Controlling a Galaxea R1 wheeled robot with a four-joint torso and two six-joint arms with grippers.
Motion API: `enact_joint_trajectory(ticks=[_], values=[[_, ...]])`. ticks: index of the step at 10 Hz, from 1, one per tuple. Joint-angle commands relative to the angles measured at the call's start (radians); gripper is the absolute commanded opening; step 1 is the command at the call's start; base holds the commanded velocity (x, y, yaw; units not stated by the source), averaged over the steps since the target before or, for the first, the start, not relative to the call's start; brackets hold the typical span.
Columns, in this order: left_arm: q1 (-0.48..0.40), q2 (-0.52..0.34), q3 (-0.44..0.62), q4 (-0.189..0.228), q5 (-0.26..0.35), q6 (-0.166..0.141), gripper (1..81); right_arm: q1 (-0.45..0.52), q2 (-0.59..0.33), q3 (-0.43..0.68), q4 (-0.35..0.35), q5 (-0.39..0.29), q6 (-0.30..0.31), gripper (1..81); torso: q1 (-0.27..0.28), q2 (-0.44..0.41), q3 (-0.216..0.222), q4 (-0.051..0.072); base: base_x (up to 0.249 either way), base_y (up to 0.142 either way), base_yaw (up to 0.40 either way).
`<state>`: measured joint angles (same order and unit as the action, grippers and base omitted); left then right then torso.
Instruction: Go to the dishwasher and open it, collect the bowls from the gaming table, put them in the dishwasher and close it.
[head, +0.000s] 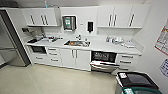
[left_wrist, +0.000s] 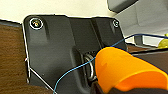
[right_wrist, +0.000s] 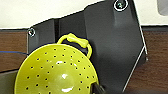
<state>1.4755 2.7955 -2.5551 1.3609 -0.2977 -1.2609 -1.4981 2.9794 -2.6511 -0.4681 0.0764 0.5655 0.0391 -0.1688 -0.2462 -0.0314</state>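
Grey steel-fronted dishwasher (head: 103, 62) sits under the white kitchen desk (head: 105, 46), right of the double white cabinet doors (head: 75, 58) and left of a drawer stack (head: 125, 62). Its door is tipped open, dark cavity above, rack visible inside. Steel sink (head: 77, 43) is set in the desk, left of and above the dishwasher. Dark built-in oven-type unit (head: 38, 49) sits at the far left under the desk, tall steel fridge (head: 10, 42) beside it. White wall cabinets (head: 41, 17) hang above, with a paper-towel dispenser (head: 69, 23) and a small black dispenser (head: 90, 26) between the two cabinet groups. Black-lidded bin (head: 136, 80) stands in the near right corner on the pale floor (head: 50, 80).

Left wrist view: orange plastic bowl (left_wrist: 122, 68) sits large at the left claw, rim turned down, with a thin blue cable (left_wrist: 75, 70) running across the dark robot plate. It looks held, probably, but the fingers are hidden, so cannot tell whether the left claw is apart or clamped.

Right wrist view: yellow perforated plastic colander bowl (right_wrist: 56, 72) with a looped handle, dome side to the camera, right by the right claw. A dark finger tip seems to touch its rim; right claw state cannot tell either. Brown wood-look surface (right_wrist: 155, 65) lies behind.
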Motion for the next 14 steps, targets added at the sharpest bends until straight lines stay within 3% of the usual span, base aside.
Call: enact_joint_trajectory(ticks=[1, 14], values=[[-0.034, -0.022, -0.001, 0.006, 0.022, -0.003, 1.0, 0.035, -0.001, 0.007, -0.009, -0.047, -0.003, 1.0, 0.000, 0.000, 0.000, 0.000, 0.123, 0.000, 0.000], [-0.034, -0.017, -0.001, 0.006, 0.022, -0.003, 1.0, 0.035, 0.000, 0.007, -0.017, -0.047, -0.003, 1.0, -0.002, 0.000, 0.000, 0.000, 0.123, 0.000, 0.000]])
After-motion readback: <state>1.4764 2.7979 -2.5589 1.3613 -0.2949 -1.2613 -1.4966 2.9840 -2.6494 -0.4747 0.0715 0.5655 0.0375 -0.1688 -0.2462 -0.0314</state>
